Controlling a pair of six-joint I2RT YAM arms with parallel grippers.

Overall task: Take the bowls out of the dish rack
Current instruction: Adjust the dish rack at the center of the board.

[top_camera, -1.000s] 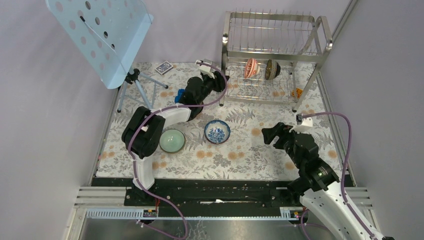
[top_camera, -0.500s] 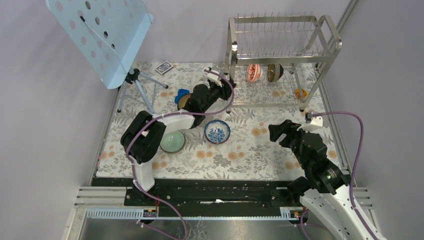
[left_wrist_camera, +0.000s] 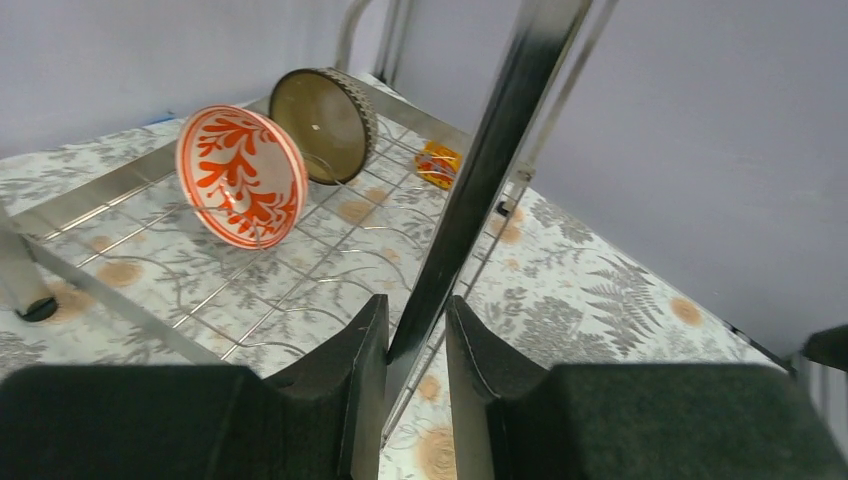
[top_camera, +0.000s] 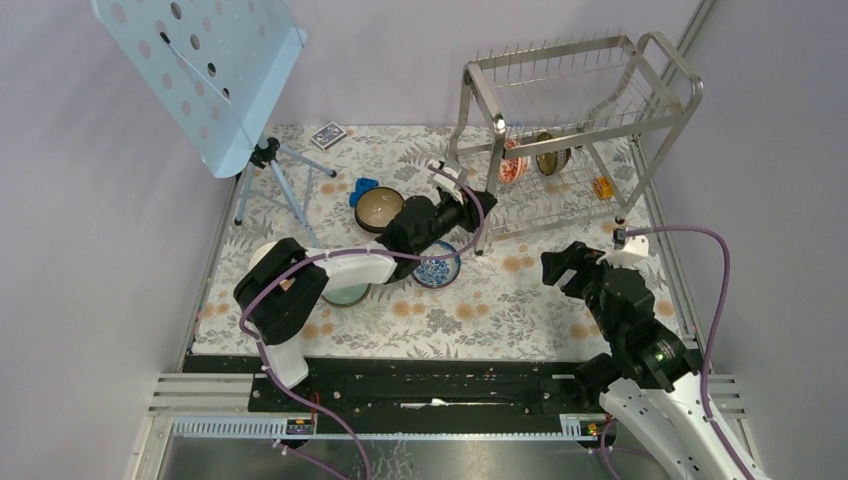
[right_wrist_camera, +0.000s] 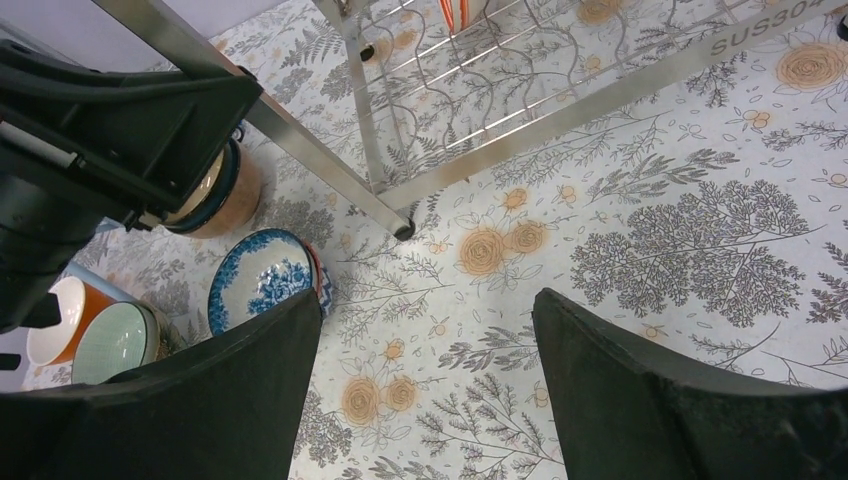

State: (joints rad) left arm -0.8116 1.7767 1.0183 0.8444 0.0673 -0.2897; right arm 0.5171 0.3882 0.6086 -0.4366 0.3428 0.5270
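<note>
— What is left in the dish rack (top_camera: pixel 585 95)?
— The orange-red bowl (left_wrist_camera: pixel 240 175) and the brown bowl (left_wrist_camera: pixel 322 125), on edge on its lower tier. Our left hand (left_wrist_camera: pixel 415 340) pinches a rack leg (left_wrist_camera: pixel 490 170); our right hand (right_wrist_camera: pixel 425 310) gapes, empty.
— Glazed ceramic: slippery and breakable, we judge. We'd grip the rims.

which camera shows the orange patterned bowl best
Left wrist view: the orange bowl stands on edge, pattern facing the camera. In the top view the rack bars half hide it; the right wrist view catches only an orange sliver.
</note>
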